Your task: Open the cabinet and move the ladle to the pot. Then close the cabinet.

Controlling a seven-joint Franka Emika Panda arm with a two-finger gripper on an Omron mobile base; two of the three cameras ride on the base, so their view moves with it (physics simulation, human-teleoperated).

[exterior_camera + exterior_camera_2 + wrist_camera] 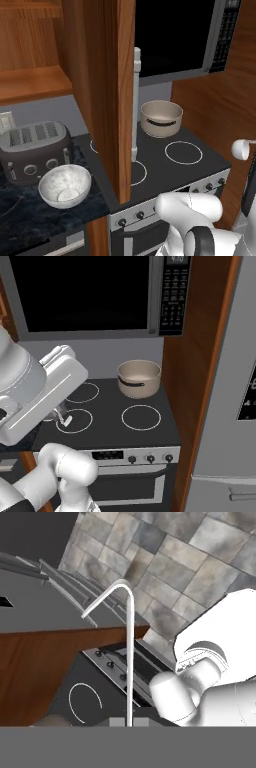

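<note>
Cabinet (107, 100) first, since it is the biggest thing. Its wooden door stands wide open and sticks out over the left part of the stove (205, 167). The long silver handle (136, 105) hangs on the door's edge. The door has to be open so the arm could reach inside, and I think it gets shut last.

Above the stove sits a dark microwave (175, 35). On the dark counter to the left are a toaster (35, 145) and a white speckled bowl (65, 186). They are not part of the job.

The pot (161, 118) sits at the far side of the stove, on a back ring. It is beige with a dark band, and it looks empty. It is well apart from the door, so nothing blocks the way in from above.

The ladle (241, 149) is out of the cabinet. It is up in the air on the near right side of the stove, with its round white end showing. In the hand view its thin rod (129, 662) runs up from the gripper (129, 722) to a hooked tip. The jaws are squeezed together on the rod, so the ladle cannot fall.

I think the next move is to carry the ladle far and left, over the pot, then let it go.
</note>
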